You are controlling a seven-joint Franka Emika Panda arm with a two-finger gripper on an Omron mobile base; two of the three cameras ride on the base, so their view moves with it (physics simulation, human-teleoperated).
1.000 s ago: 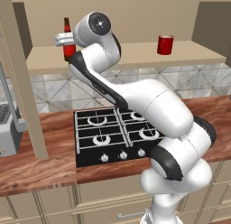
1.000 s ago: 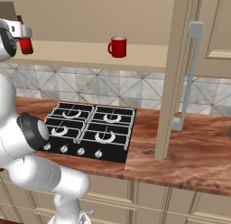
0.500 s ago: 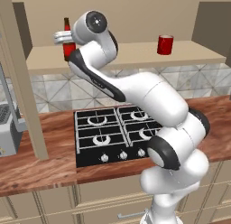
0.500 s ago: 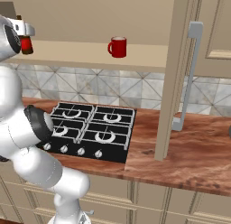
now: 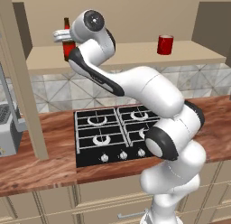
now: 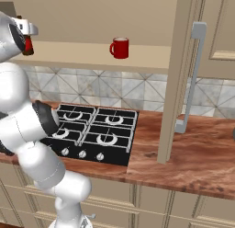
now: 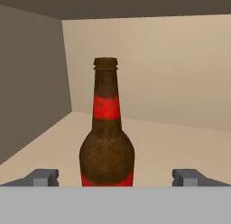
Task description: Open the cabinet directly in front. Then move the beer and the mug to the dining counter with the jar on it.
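Beer [image 7: 107, 137] is standing upright on the open cabinet's shelf [image 5: 131, 53], at its left end: a dark brown glass bottle with a narrow neck, a red band on the neck and a red label low on the body. In the hand view it is sitting centred between the two finger tips [image 7: 45, 177], which are spread wide to either side and are not touching the glass; the gripper [image 7: 115, 178] is grasping nothing. One bottle is showing, and one red mug [image 6: 120, 48] with a side handle is standing further right on the same shelf, well apart from the beer. In the left base view the white arm is reaching up to the bottle [image 5: 67, 43], partly covering it. One cabinet door [image 6: 183, 75] with a long silver bar handle [image 6: 190, 77] is standing swung open, edge-on, at the right. Below the shelf, one black four-burner hob [image 5: 113, 135] is lying in the wood worktop [image 6: 197, 149], with a row of knobs along its front.
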